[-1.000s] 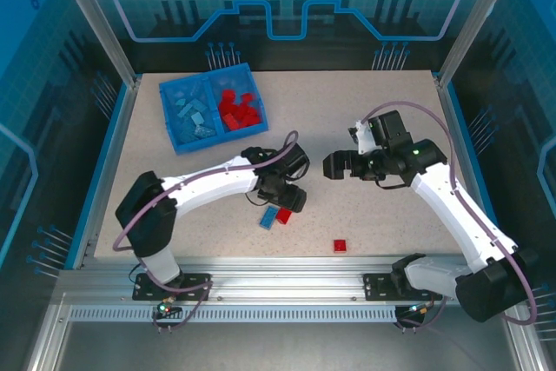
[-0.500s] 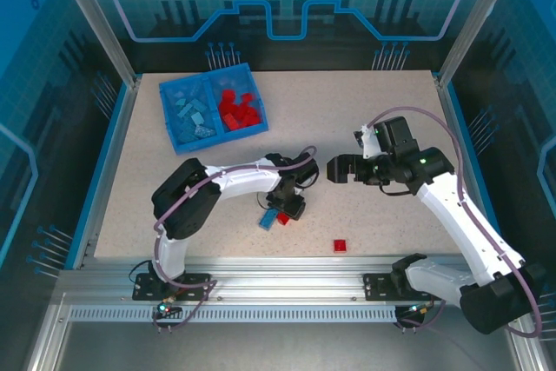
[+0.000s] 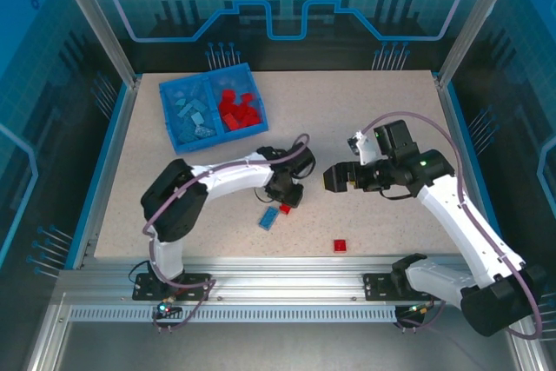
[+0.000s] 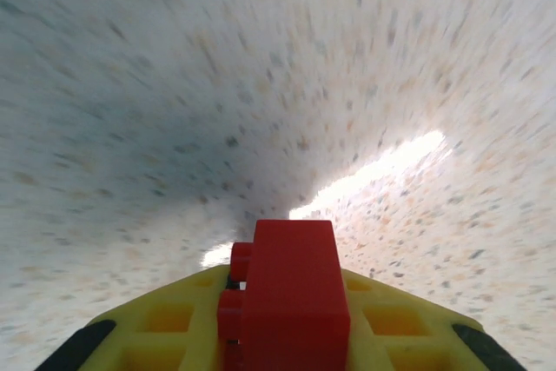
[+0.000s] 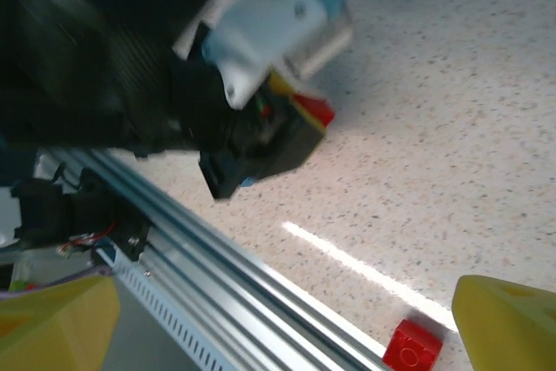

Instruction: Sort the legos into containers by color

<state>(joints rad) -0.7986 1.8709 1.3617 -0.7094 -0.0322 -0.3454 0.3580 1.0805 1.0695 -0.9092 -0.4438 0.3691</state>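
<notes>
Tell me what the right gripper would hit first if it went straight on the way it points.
Likely the left gripper, shut on a red lego: the open right gripper points leftward at it. Heights are unclear, so it might pass above.

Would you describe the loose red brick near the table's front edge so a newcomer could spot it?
Find the speckled table, then its near edge by the metal rail. The loose red brick lies alone there, right of the light blue brick; unlike the held red brick in the left gripper, nothing touches it.
</notes>
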